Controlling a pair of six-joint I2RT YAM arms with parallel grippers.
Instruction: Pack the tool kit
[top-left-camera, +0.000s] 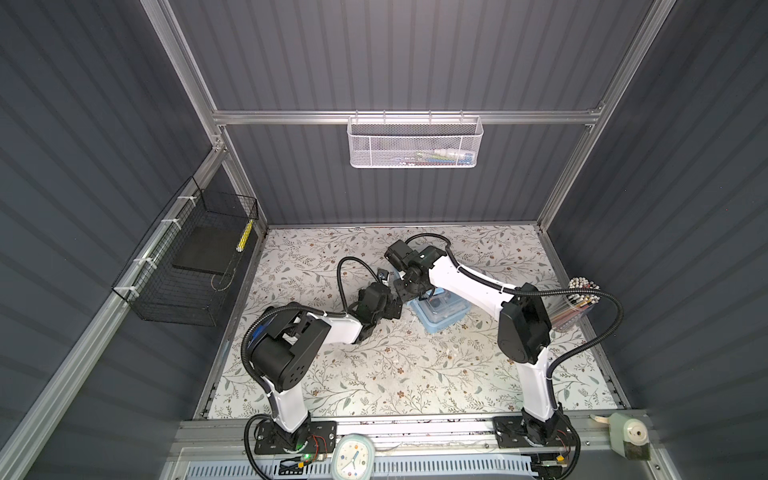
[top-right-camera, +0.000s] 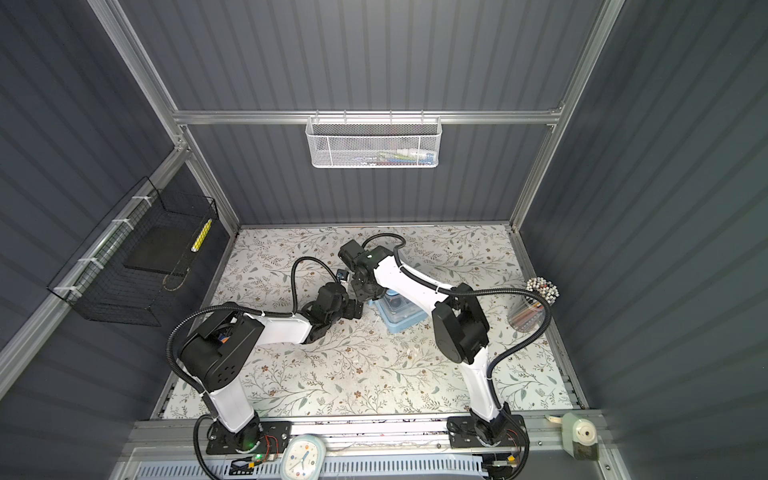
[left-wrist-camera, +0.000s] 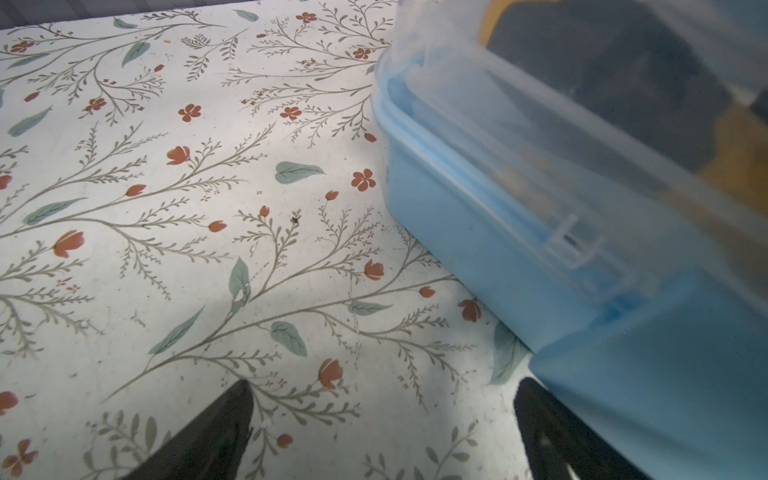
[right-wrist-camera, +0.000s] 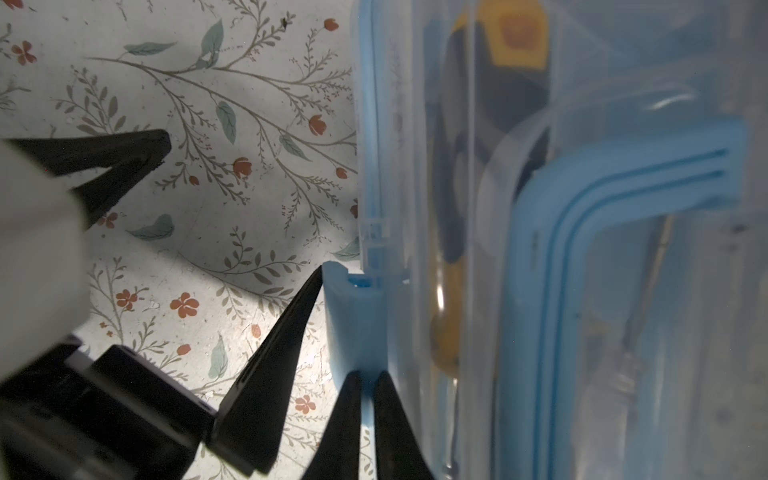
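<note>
Right tool (right-wrist-camera: 368, 377) on tool kit (right-wrist-camera: 623, 316) (latch (right-wrist-camera: 353, 328))

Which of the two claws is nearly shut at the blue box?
The right gripper: its jaws are slightly open at a blue clasp at the edge of the tool kit. The left gripper stands wide open beside it.

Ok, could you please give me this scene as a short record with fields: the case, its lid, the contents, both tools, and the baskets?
case: light-blue tool kit on the floral table, between the two arms
lid: clear lid, down on the case
contents: yellow-black handle and thin metal shaft, seen through the lid
left tool: open, holds nothing, close beside the case
right tool: slightly open at the edge of the blue latch
baskets: white mesh basket on the back rail; black wire basket on the side wall
</note>
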